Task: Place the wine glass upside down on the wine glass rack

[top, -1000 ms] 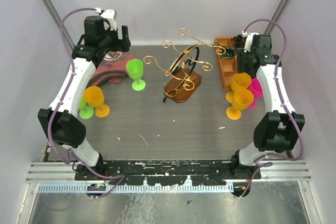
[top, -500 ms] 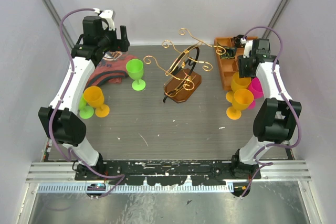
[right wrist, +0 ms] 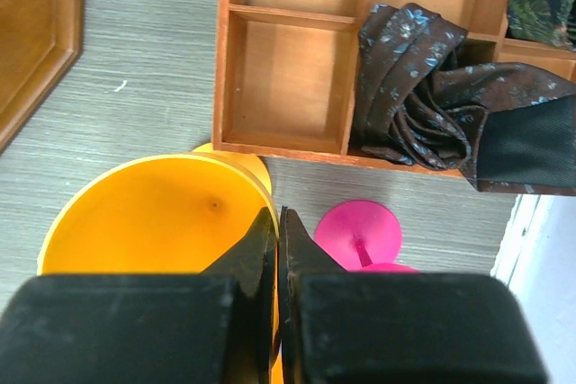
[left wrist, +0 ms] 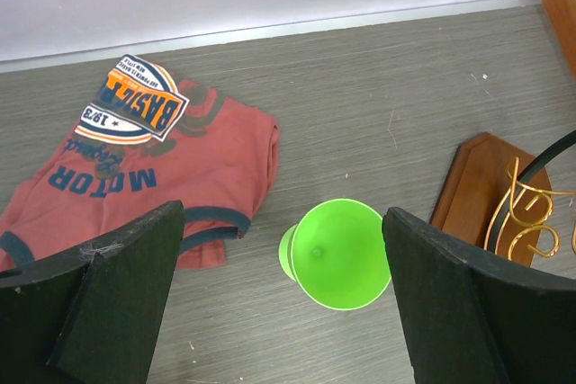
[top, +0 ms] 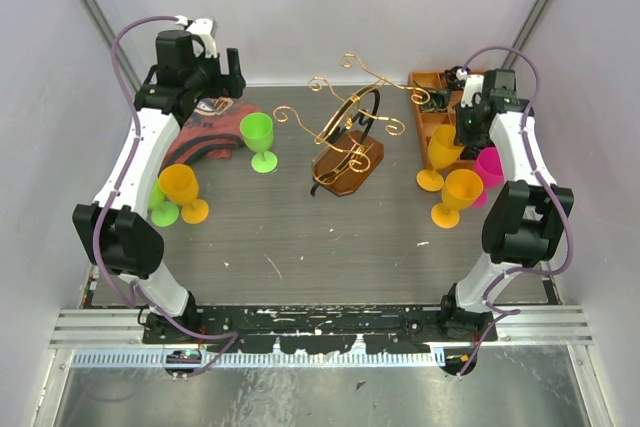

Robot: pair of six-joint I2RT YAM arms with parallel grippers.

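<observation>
My right gripper [right wrist: 280, 222] is shut on the rim of an orange wine glass [right wrist: 153, 213], one finger inside the bowl and one outside. In the top view that wine glass [top: 443, 150] leans a little in front of the wooden tray, under my right gripper [top: 463, 132]. The wine glass rack [top: 350, 112], gold curly wire on a brown base [top: 348, 165], stands at the table's middle, to the glass's left. My left gripper [left wrist: 283, 303] hangs wide open above a green glass [left wrist: 337, 254], touching nothing.
A second orange glass [top: 460, 194] and a pink glass [top: 490, 165] stand close to the held one. The compartmented tray [right wrist: 288, 15] holds dark cloth [right wrist: 432, 96]. A red shirt [top: 205, 132], an orange glass [top: 181, 190] and a green glass [top: 163, 209] are at the left.
My right gripper has closed onto the orange glass's rim. That glass has shifted a little to the left, away from the other orange glass. The left arm has not moved.
</observation>
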